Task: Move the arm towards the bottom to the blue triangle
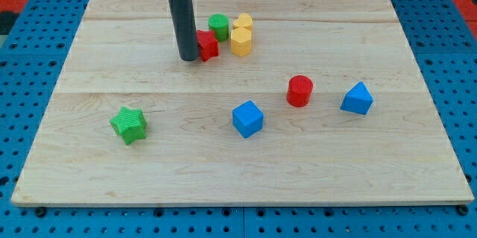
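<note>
Blue triangle sits at the board's right, well apart from your rod's tip, toward the view's bottom-right. No jaws exist; the tip touches a red block.

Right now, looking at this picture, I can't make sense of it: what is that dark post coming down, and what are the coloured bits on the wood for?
The dark post is the end of my robot arm: a plain rod, no hand. Its lower end, my tip, slides on the wooden board and pushes blocks; nothing is ever held. There is one camera, looking down at the board from its near edge.

My tip is near the view's top, against the left side of a small red block. Beside that sit a green cylinder and two yellow blocks. Lower down lie a green star, a blue cube, a red cylinder and a blue triangle, which I am meant to approach.
</note>
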Controlling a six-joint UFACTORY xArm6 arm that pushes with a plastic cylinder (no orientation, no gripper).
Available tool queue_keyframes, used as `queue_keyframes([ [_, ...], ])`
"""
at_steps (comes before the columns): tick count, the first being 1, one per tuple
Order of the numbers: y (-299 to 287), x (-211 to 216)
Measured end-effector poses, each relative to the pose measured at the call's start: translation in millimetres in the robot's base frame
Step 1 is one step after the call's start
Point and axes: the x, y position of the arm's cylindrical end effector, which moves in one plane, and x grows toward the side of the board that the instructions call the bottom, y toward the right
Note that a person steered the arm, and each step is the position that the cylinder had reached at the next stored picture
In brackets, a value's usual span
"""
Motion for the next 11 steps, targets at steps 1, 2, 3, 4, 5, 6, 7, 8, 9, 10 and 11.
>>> queue_keyframes([
  [1,0,6],
  [2,14,3],
  [3,35,0],
  [4,40,11],
  [5,51,55],
  [6,116,53],
  [7,192,25],
  [8,273,54],
  [9,295,113],
  [10,250,142],
  [11,183,101],
])
